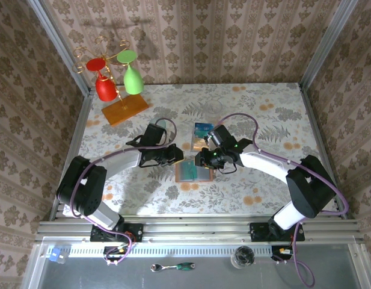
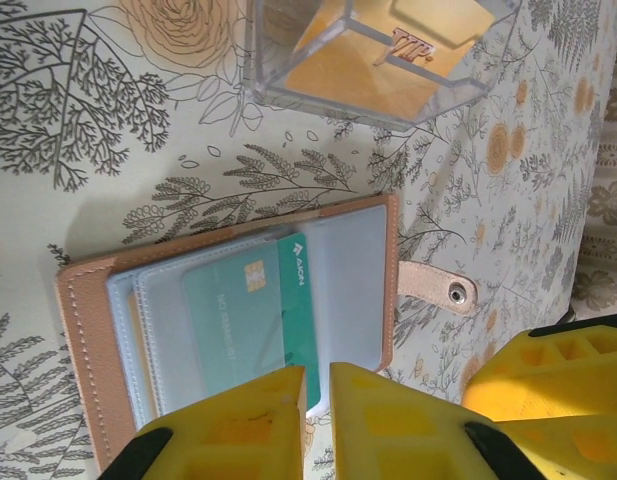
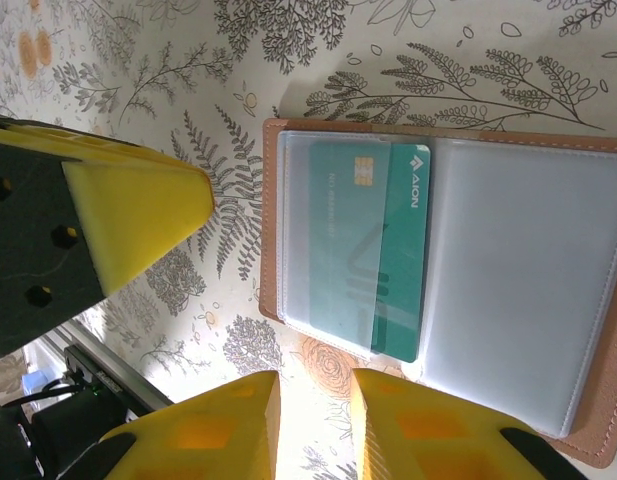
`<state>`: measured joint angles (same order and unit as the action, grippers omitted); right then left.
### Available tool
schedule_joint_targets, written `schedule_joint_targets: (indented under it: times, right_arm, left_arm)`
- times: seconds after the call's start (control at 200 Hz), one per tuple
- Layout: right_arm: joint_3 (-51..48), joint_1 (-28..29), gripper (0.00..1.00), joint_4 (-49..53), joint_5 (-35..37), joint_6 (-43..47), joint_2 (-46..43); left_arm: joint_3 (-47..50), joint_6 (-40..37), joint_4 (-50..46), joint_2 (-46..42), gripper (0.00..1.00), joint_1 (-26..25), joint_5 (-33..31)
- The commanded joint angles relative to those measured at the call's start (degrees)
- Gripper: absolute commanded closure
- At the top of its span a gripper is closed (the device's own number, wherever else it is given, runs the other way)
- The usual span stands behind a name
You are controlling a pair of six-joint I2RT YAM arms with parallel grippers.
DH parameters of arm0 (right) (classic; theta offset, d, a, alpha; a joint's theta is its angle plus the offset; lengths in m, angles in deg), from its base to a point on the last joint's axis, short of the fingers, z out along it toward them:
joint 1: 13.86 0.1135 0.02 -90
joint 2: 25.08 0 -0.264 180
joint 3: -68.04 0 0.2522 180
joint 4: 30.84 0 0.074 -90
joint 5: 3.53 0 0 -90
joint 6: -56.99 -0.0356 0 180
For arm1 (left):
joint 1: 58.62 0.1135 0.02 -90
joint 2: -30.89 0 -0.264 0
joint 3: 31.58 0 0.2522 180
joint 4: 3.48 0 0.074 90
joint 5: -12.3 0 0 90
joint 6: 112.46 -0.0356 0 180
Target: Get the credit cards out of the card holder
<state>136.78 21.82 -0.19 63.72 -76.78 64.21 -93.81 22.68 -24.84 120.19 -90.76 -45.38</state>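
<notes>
Both claws first. From above, find the left gripper (image 1: pixel 173 159) at 10 o'clock of the card holder (image 1: pixel 193 173) and the right gripper (image 1: pixel 202 161) at 12 o'clock of it, tips close together. Find that holder open and flat on the table (image 1: pixel 275 120), just toward 6 o'clock from the middle.

Through the left wrist camera, see yellow fingers (image 2: pixel 233 425) drawn almost together, only a thin slit between; cannot tell empty from pinching. See them overlapping the holder's 6 o'clock edge. Note the snap strap (image 2: pixel 438 289) jutting toward 3 o'clock.

Through the right wrist camera, see the right jaws narrowly apart, bare table in the gap, gripping nothing, tips just beside the holder's 6 o'clock side. Spot a teal credit card (image 3: pixel 403 260) partly slid out of its clear pocket, chip toward 12 o'clock.

Back above, find the clear plastic box (image 1: pixel 202 136) at 12 o'clock of the holder, just beyond the right gripper. Through the left wrist camera, see an orange-tan card (image 2: pixel 383 45) inside it. Look to 11 o'clock of the table for the wooden rack (image 1: pixel 125 110) carrying a red glass (image 1: pixel 104 87) and a green glass (image 1: pixel 132 78).
</notes>
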Motion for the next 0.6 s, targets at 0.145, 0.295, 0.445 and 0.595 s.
schedule_joint_targets:
  times: [0.145,0.295,0.445,0.595]
  right_arm:
    - [1.93,0.35,0.75,0.36,-0.68,-1.85,1.93]
    - [2.90,0.35,0.75,0.91,-0.79,-1.51,2.92]
    - [4.04,0.44,0.75,0.59,-1.86,-1.23,4.92]
    - [3.82,0.43,0.75,-0.07,-1.34,-0.71,6.50]
  left_arm:
    - [0.49,-1.77,-0.80,-0.31,0.85,1.11,2.31]
    - [1.82,-1.57,-0.18,-0.76,0.85,1.47,2.05]
    - [2.57,-0.50,1.54,-0.04,0.85,1.56,2.03]
    - [2.76,0.24,2.43,1.05,0.85,1.55,2.05]
